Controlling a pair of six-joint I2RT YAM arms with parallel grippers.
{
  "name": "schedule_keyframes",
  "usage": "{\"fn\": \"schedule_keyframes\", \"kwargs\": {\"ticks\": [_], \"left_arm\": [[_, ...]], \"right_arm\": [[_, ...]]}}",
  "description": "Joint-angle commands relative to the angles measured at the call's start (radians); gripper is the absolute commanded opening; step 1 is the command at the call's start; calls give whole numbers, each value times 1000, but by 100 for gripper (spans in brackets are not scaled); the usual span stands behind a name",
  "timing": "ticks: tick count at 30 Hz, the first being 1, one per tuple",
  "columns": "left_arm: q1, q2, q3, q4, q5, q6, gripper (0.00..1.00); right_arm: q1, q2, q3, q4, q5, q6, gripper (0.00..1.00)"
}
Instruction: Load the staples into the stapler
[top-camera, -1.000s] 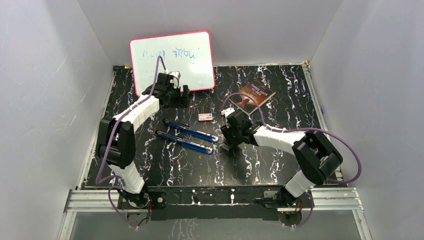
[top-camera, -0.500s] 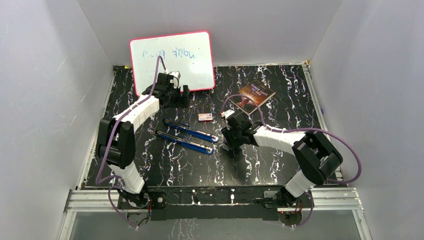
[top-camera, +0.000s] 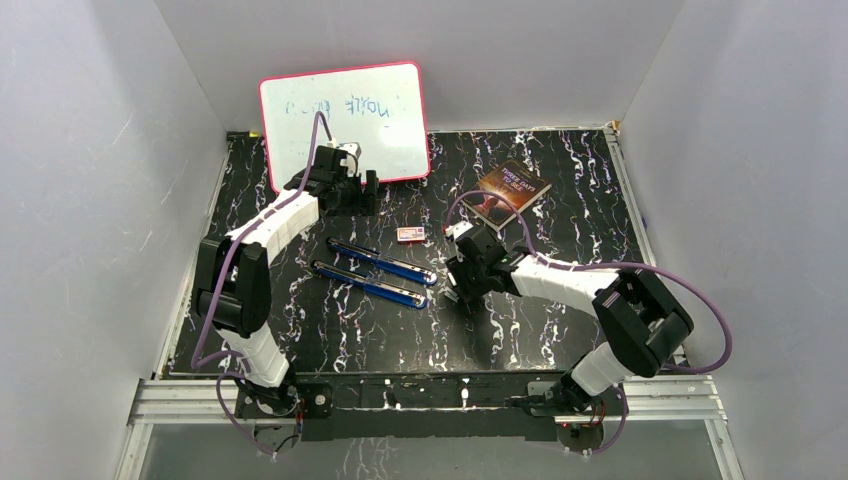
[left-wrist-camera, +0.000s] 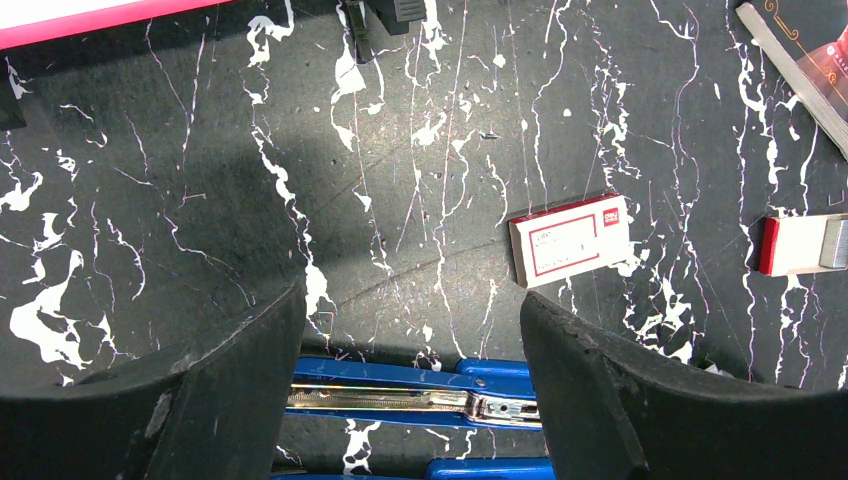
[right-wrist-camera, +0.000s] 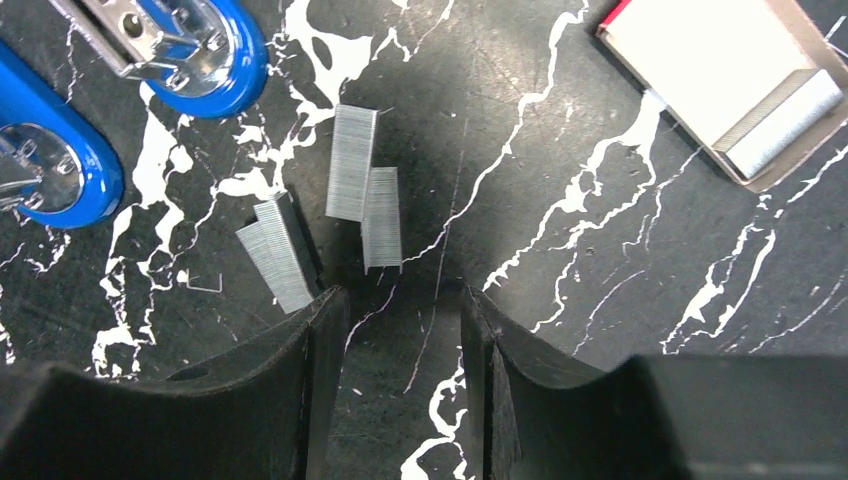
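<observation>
The right claw (right-wrist-camera: 400, 305) stood partly spread and pinched nothing. Its black fingers (right-wrist-camera: 300, 380) were low over the table (top-camera: 400, 340), just short of the staples (right-wrist-camera: 352, 165). These were four short, ribbed, silvery strips lying loose beside the rounded ends of the staplers (top-camera: 382, 261). We could not tell whether a fingertip touched the nearest strip. The left claw (left-wrist-camera: 410, 300) was spread wide and empty, above the table by the staplers. The two staplers, glossy blue with bright metal channels, lay opened flat side by side. A small white box (left-wrist-camera: 570, 240) with a red label lay near them. The table was black with white marble veining. A pink-rimmed whiteboard (top-camera: 345, 120) leaned on the plain pale wall (top-camera: 540, 50), and a dark book (top-camera: 513, 190) lay flat.
</observation>
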Motion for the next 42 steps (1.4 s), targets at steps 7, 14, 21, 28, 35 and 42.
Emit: {"fn": "schedule_keyframes", "kwargs": {"ticks": [7,14,21,28,35,42], "left_arm": [[6,-47,7,-20,-10,14,77],[6,-52,7,-21,-14,15,77],[6,-53,7,-21,-15,16,77],[6,-61,4,-19,-20,18,77],[12,-154,-43,77,62,8,82],[12,-349,-214,438,302,-110,88]], "right_arm": [[6,46,43,64,47,19,49],[5,60,33,84,29,19,40],[6,60,25,98,20,14,27],[6,8,-5,130,51,38,19],[-1,-132,-33,128,193,100,14],[-30,-297,-21,182,143,126,11]]}}
